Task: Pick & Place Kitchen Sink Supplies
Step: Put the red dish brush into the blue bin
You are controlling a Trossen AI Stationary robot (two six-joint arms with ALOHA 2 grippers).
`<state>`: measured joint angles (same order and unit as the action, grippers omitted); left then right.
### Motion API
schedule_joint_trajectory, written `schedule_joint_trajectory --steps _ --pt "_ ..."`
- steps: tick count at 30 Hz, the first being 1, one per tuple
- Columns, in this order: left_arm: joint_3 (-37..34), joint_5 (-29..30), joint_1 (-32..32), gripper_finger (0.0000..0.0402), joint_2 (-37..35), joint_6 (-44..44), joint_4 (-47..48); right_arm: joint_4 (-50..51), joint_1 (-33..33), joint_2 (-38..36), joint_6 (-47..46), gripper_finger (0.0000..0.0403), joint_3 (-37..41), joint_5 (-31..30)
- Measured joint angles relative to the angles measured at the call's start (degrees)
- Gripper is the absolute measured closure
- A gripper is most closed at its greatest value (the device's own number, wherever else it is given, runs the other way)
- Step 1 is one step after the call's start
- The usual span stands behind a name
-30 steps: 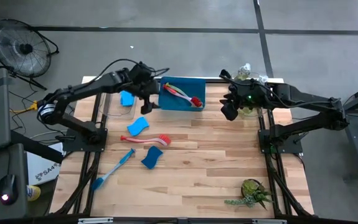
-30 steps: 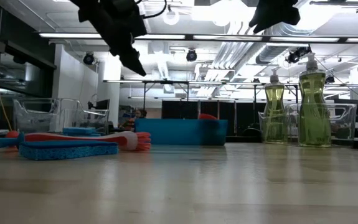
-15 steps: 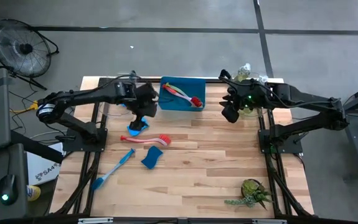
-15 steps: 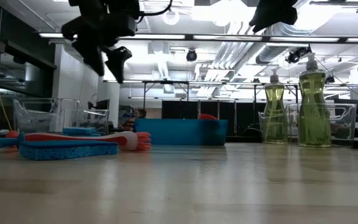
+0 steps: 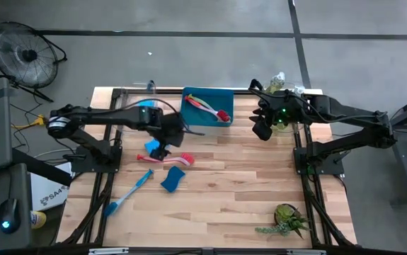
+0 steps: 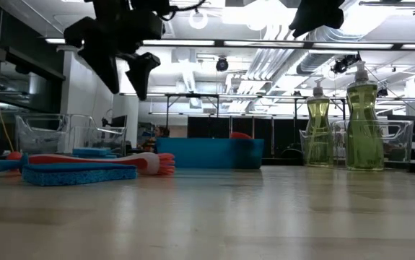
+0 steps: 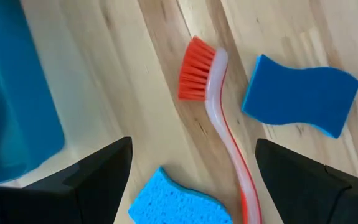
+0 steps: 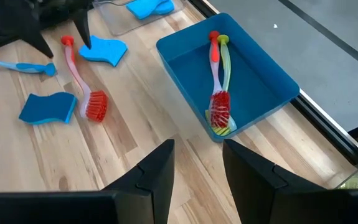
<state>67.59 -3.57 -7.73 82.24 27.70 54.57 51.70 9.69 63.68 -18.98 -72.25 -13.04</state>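
Note:
My left gripper (image 5: 169, 144) (image 7: 193, 149) is open and empty, above the pink-red dish brush (image 5: 168, 159) (image 7: 219, 112), which lies flat on the table. A light blue sponge (image 5: 153, 146) (image 7: 179, 204) lies beside the brush handle, and a darker blue sponge (image 5: 173, 178) (image 7: 300, 93) lies on the other side. A blue brush (image 5: 129, 193) lies nearer the left front. Two bottles of yellow-green liquid (image 6: 319, 133) (image 6: 364, 126) stand at the far right. My right gripper (image 5: 262, 129) (image 8: 197, 149) is open and empty, held high right of the blue tray (image 5: 221, 95).
The blue tray (image 8: 272, 74) at the far middle holds a red brush (image 8: 216, 81) and a yellow-green brush (image 8: 226, 68). A clear bin with a blue sponge (image 8: 147, 7) stands left of it. A spiky green plant (image 5: 288, 219) sits at the near right.
My left gripper has moved from beside the tray's left side toward the table's near edge, turning as it went, and now hangs over the pink-red brush and the light blue sponge. Nothing on the table has moved.

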Motion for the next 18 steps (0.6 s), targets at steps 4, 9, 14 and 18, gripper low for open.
schedule_joint_trajectory --steps 4,9,14,18 --pt "0.0 2.4 2.1 0.0067 2.8 -3.5 -0.7 0.0 0.0 0.0 0.0 0.0272 0.0 0.3" --pt "-0.1 5.1 3.0 0.0067 5.3 -7.7 -0.6 0.0 0.0 0.0 0.4 0.0272 0.0 1.5" --pt "-4.2 5.2 3.0 0.0067 5.7 -10.8 -6.1 0.0 0.0 0.0 1.1 0.0272 0.0 1.9" --pt "-8.4 4.4 3.0 0.0067 5.7 -11.8 -8.9 0.0 0.0 0.0 1.1 0.0272 0.0 1.9"
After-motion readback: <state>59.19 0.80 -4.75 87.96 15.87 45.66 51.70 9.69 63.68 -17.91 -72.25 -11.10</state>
